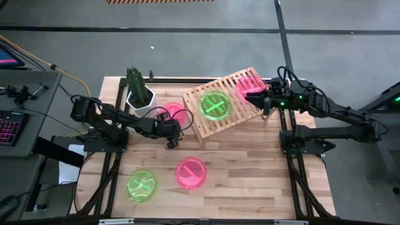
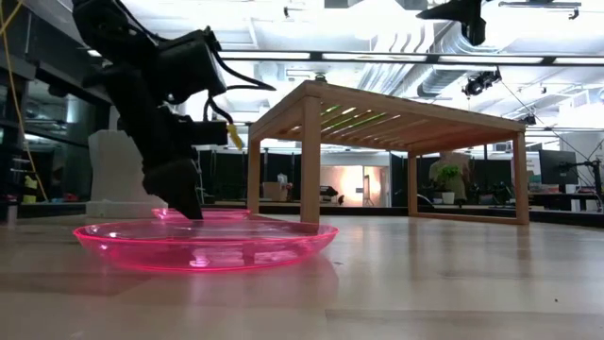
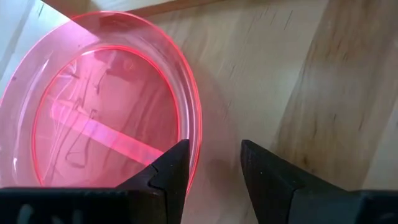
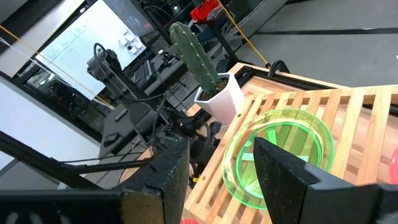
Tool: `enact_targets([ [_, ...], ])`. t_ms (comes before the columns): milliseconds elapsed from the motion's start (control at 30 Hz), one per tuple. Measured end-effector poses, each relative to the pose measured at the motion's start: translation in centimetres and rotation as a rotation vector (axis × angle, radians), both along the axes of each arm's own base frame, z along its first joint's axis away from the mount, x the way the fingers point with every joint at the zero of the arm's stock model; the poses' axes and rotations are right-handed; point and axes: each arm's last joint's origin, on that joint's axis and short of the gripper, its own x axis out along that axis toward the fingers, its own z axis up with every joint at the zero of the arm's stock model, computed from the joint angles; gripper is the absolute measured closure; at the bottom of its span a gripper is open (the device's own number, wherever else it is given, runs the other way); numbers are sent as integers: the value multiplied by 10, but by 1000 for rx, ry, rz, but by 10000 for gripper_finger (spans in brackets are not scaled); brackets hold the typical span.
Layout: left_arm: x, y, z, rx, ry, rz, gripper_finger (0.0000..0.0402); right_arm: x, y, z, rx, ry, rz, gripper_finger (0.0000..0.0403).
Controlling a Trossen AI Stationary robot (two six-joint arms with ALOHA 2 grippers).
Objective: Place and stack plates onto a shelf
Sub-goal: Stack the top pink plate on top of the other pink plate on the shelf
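large light-wood slatted rack (image 1: 226,103) sits betw the two grippers, angled on the tabletop. on it: a translucent neon green round plate w/ a cross mark (image 1: 214,105) mid-rack, and a pink-red plate (image 1: 249,85) at the corner nearest the right gripper (image 1: 252,97), whose fingers are apart and hold nothing, tips in the air well above the rack. left gripper (image 1: 172,130) is low at the table, fingers apart, one on each side of the rim of a pink-red translucent plate w/ a bar mark (image 3: 99,106) beside the rack. white pot w/ cactus (image 1: 139,90) stands just behind that arm.
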Motion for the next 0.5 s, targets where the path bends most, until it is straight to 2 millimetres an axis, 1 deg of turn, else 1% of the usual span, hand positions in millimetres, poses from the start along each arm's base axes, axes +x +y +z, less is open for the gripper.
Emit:
enact_targets([
  [400, 0, 3, -1, 86, 19, 5, 266, 0, 0, 0, 1, 4, 2, 242],
  [500, 0, 8, -1, 90, 28, 8, 266, 0, 0, 0, 1, 3, 2, 242],
])
